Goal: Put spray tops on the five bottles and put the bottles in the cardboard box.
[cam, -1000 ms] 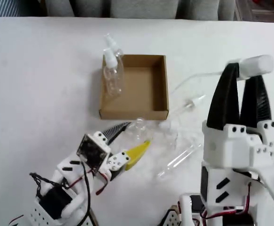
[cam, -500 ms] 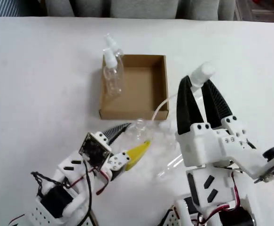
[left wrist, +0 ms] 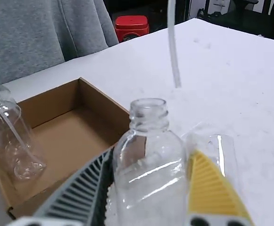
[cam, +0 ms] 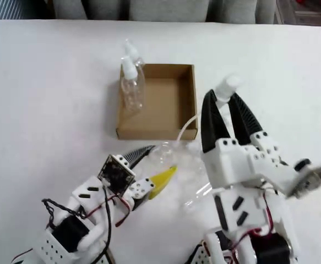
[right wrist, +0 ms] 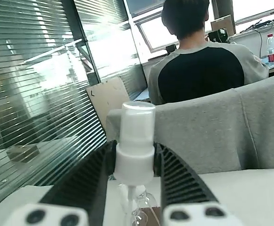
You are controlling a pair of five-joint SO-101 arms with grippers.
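My left gripper (cam: 161, 158) is shut on a clear, open-necked bottle (left wrist: 148, 155), held upright just in front of the cardboard box (cam: 183, 102). The bottle sits between a grey finger (left wrist: 87, 188) and a yellow finger (left wrist: 209, 188). My right gripper (cam: 223, 96) is shut on a white spray top (right wrist: 134, 141), raised beside the box's right wall. The top's thin tube (left wrist: 173, 47) hangs above and just past the bottle's neck. Two capped bottles (cam: 131, 82) stand at the box's left wall, both inside it.
More clear bottles (cam: 204, 190) lie on the table between the two arms, partly hidden by the right arm. One lies right beside the held bottle (left wrist: 219, 146). White tabletop stretches to the left of and beyond the box.
The right arm has swung left and lowered with the spray top, bringing its tube from the far right to just above the held bottle. The left arm has barely shifted.
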